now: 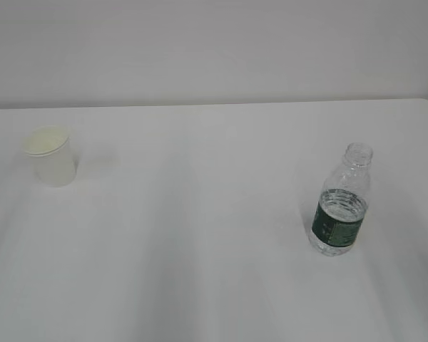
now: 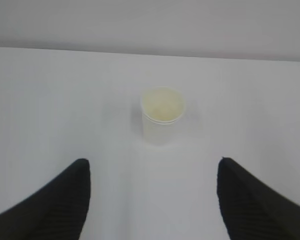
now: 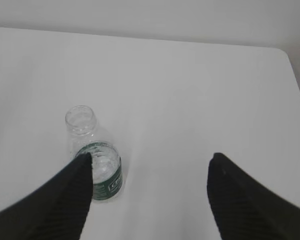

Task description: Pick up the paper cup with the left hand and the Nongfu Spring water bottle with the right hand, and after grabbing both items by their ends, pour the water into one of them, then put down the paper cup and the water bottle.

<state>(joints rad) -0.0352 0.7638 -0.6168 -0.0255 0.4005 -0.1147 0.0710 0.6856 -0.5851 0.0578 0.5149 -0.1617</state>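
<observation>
The paper cup (image 1: 51, 155) stands upright on the white table (image 1: 200, 235), rim up, its pale cream inside showing no visible contents. In the left wrist view the cup (image 2: 162, 115) sits ahead of the left hand (image 2: 152, 197), centred between the two black fingers (image 2: 65, 200) and well clear of both. That hand's jaws stand wide apart and hold nothing.

The water bottle (image 1: 340, 201) stands upright and capless, with the dark green label round its middle. Clear water (image 1: 344, 201) fills the body to around the shoulder, the neck above it empty. In the right wrist view the bottle (image 3: 92, 157) is ahead of the right hand (image 3: 150, 192) and off to its left side, just beside the left finger (image 3: 70, 200), which overlaps its lower edge; whether they touch cannot be told. This hand too is spread wide and grips nothing.

Cup and bottle are well apart on the table.
</observation>
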